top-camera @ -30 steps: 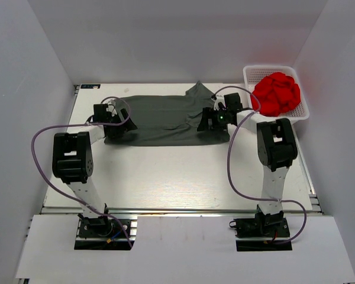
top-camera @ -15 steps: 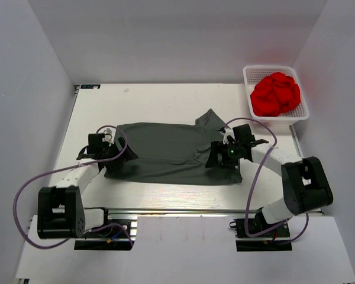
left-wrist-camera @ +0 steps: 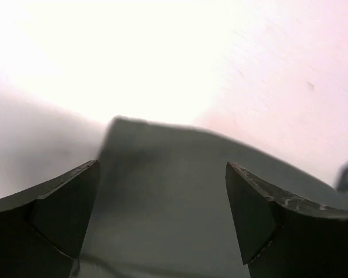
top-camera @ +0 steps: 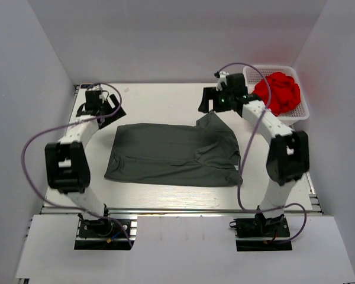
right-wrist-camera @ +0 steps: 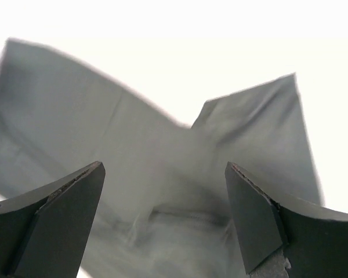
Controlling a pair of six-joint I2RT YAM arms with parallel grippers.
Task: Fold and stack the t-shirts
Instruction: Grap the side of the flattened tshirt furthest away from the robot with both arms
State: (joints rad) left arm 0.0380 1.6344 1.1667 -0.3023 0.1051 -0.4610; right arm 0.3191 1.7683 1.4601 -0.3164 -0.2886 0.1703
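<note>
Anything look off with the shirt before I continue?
The shirt lies flat, slightly askew, only partly folded. Its sleeve at the far right corner juts out, with creases beside it. Left gripper and right gripper are open, holding nothing.

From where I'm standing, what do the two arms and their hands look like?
The left arm and right arm are built of white tubes joined by chunky black joint blocks, and are bolted to black base plates. A lilac cable loops loosely along each one. The left hand and right hand are black. Up close, each has two dark, wedge-shaped fingers.
</note>
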